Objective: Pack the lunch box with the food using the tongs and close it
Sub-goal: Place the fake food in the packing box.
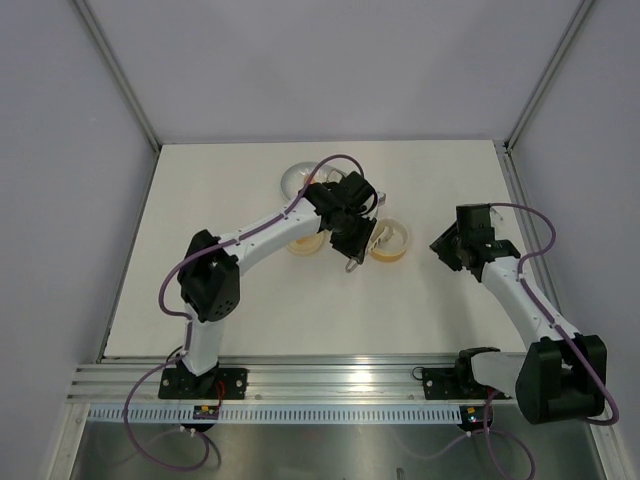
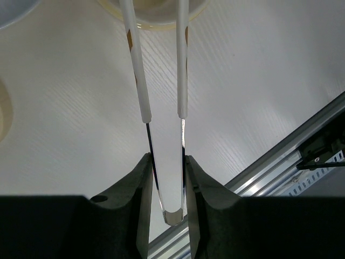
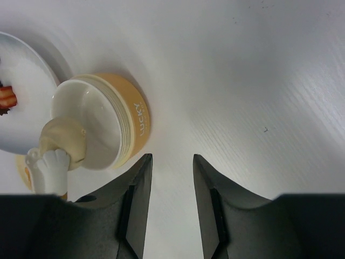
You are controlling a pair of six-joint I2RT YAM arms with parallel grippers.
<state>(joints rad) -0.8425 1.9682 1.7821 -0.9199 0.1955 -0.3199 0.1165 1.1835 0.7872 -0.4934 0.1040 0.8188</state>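
Observation:
My left gripper (image 2: 167, 157) is shut on the tongs (image 2: 143, 91), near their joined end. Their white-sleeved legs reach out to the rim of the lunch box (image 2: 148, 24). From above, that gripper (image 1: 355, 240) hangs just left of the pale-yellow tub (image 1: 392, 243). In the right wrist view the tub (image 3: 129, 124) appears side-on, and the white tong tips (image 3: 51, 164) hold a pale beige piece of food (image 3: 64, 140) at its mouth. My right gripper (image 3: 171, 156) is open and empty, to the right of the tub and apart from it (image 1: 445, 245).
A white dish (image 1: 298, 178) stands behind the left gripper; a reddish piece (image 3: 6, 97) lies on it. The flat round lid (image 1: 303, 246) lies to the left of the tub. The metal rail (image 1: 330, 380) runs along the near edge.

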